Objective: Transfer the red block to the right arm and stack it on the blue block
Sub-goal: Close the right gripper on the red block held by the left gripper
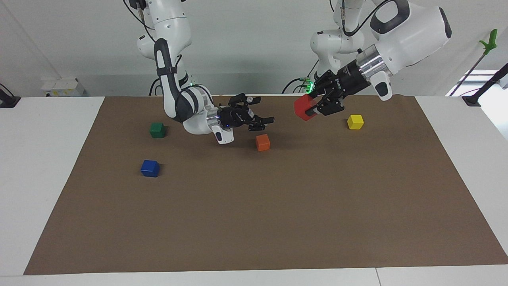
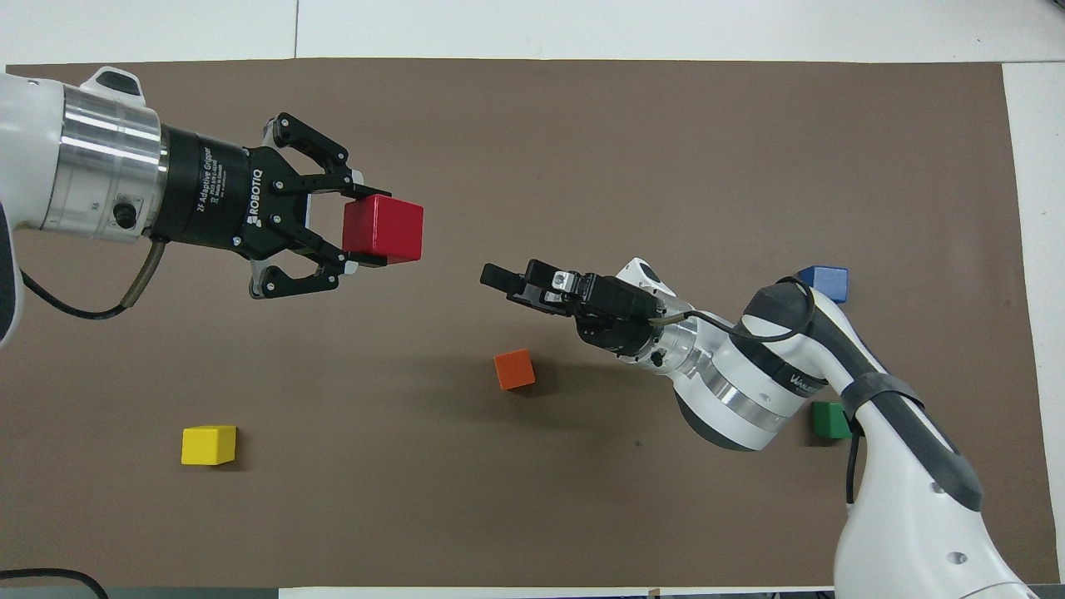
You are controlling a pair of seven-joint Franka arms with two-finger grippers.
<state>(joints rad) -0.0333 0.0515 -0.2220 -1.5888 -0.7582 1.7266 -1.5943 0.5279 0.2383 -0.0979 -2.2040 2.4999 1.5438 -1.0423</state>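
My left gripper point(image 1: 313, 106) is shut on the red block point(image 1: 304, 106) and holds it up in the air over the brown mat, pointing sideways toward the right arm. It also shows in the overhead view point(image 2: 364, 225) with the red block point(image 2: 387, 229). My right gripper point(image 1: 265, 109) is open and empty, raised over the mat close to the orange cube, and faces the red block with a short gap between them; it shows edge-on in the overhead view point(image 2: 499, 281). The blue block point(image 1: 150, 168) point(image 2: 824, 283) sits on the mat toward the right arm's end.
An orange cube point(image 1: 262, 142) point(image 2: 513, 368) sits on the brown mat point(image 1: 254, 222) mid-table, just under the right gripper. A yellow cube point(image 1: 355, 121) point(image 2: 208, 444) lies toward the left arm's end. A green cube point(image 1: 157, 130) point(image 2: 830, 420) lies nearer to the robots than the blue block.
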